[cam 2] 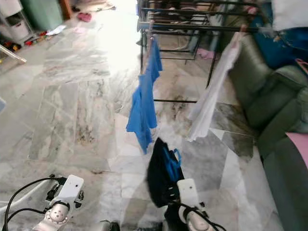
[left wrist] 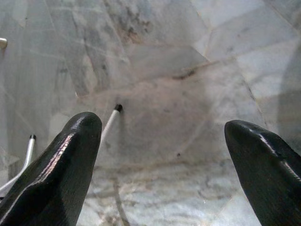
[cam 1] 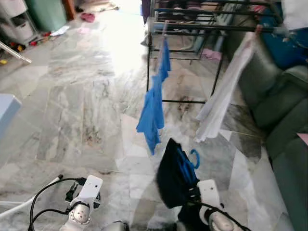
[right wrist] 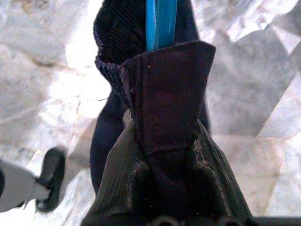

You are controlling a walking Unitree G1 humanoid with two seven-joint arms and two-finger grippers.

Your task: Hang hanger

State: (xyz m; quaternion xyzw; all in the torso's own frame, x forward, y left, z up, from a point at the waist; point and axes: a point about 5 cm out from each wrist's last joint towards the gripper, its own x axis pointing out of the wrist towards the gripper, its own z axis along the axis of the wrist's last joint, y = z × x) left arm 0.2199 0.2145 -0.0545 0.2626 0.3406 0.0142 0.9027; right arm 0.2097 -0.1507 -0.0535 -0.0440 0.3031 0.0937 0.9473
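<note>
My right claw [right wrist: 164, 188] is pinched tight on the waistband of a dark garment [cam 1: 169, 175], which rides on a blue hanger [cam 1: 189, 161]. The hanger's hook curls out just beyond the cloth, and in my right wrist view its blue neck [right wrist: 161, 21] rises out of the waistband straight ahead of the fingers. The garment hides most of the hanger, and motion blurs its outline.

Ahead of this claw stands a black drying rack [cam 1: 192, 26], with a blue shirt [cam 1: 155, 103] and a white cloth [cam 1: 224, 91] hanging from its rail. The rack's top is cut off.

My left claw [left wrist: 160, 141] hangs low with its fingers [left wrist: 61, 165] spread wide and nothing between them, above the marble floor [cam 1: 82, 106].
</note>
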